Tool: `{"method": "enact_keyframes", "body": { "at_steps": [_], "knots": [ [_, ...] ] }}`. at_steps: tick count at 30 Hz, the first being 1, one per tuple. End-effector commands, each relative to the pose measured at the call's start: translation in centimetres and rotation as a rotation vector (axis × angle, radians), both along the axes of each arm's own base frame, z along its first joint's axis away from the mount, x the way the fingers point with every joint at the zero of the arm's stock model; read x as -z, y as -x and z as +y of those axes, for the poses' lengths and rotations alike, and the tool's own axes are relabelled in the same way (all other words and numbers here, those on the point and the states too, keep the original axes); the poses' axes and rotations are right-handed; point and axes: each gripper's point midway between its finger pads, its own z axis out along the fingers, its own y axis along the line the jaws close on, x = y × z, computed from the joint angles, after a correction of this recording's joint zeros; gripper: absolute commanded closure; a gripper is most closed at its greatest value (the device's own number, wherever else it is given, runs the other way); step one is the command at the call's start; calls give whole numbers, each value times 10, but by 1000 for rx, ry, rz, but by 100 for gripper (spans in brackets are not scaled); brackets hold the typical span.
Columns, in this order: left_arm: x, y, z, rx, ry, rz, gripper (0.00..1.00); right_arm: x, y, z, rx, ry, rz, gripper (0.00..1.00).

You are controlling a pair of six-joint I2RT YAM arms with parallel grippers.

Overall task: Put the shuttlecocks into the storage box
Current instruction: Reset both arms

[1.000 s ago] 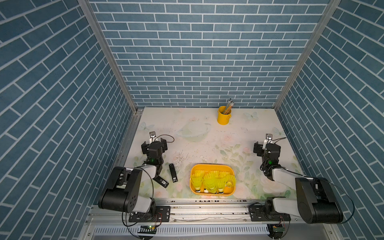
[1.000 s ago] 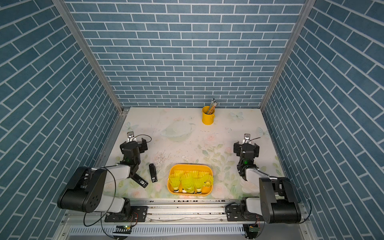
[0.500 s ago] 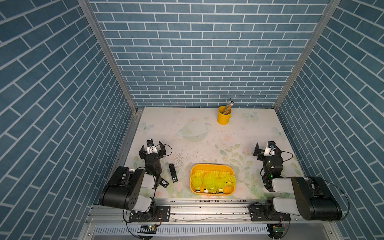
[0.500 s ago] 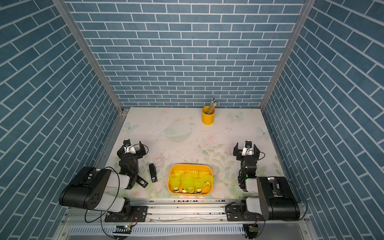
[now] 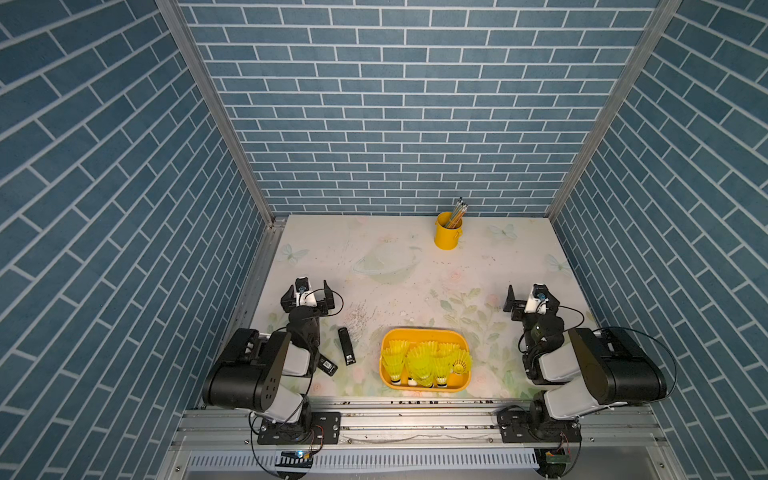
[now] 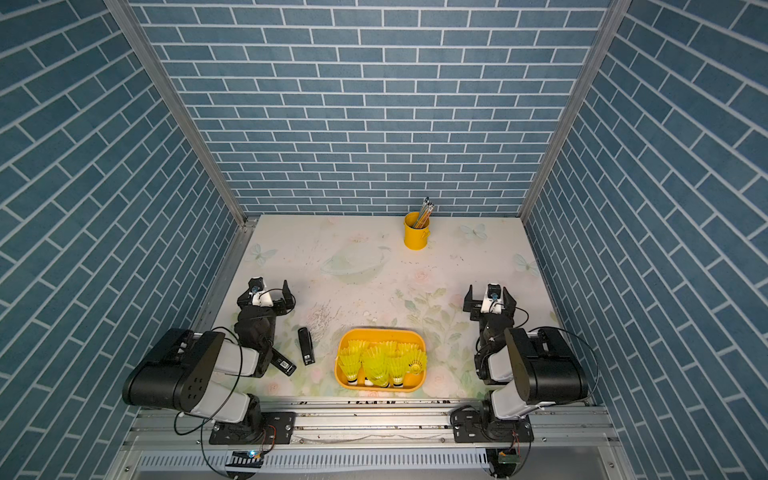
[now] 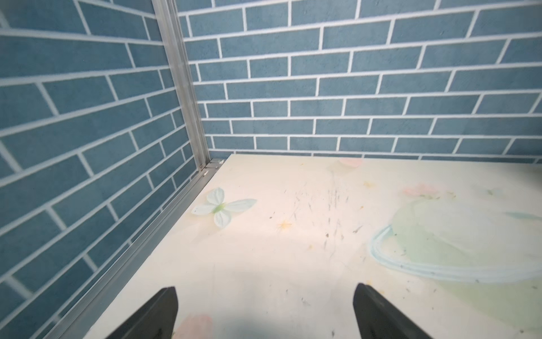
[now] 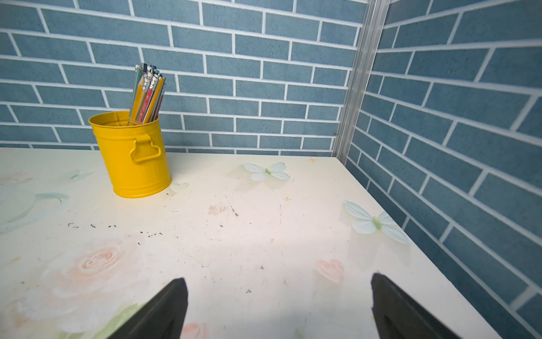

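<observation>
A: Moved since a second ago?

B: Only the arms. Pulled back and folded toward their bases, with left gripper and right gripper tipped up to face the back wall. Nothing else shifted.

A: Shuttlecocks?

B: Inside the box, packed together. Mostly upright, white tips down, skirts touching. One tipped over at the box's right end.

A: Around the box?

B: Just left of it, a black bar flat on the table. Further left, a second bar, partly under the left arm. Well behind the box, near the back wall, a yellow cup of pencils.

A: Grippers?

B: Left one well to the left of the box, right one well to the right, both a little behind it. Jaws spread wide on each, holding nothing. Only bare table between the fingers in the wrist views. Touching neither box nor shuttlecocks.
</observation>
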Motion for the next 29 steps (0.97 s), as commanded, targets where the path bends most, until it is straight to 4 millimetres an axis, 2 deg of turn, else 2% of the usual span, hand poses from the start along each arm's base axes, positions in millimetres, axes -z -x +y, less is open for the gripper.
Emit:
{"method": "enact_keyframes", "body": {
  "at_steps": [1,6,29],
  "knots": [
    [1,-12,-2,69,36,16,0,-15,-2,2,-6,5,-60,0],
    [2,-12,-2,69,35,21,1,5,-36,4,-6,6,82,0],
    [1,-12,-2,70,35,19,0,4,-35,2,-10,-1,75,0]
  ]
}}
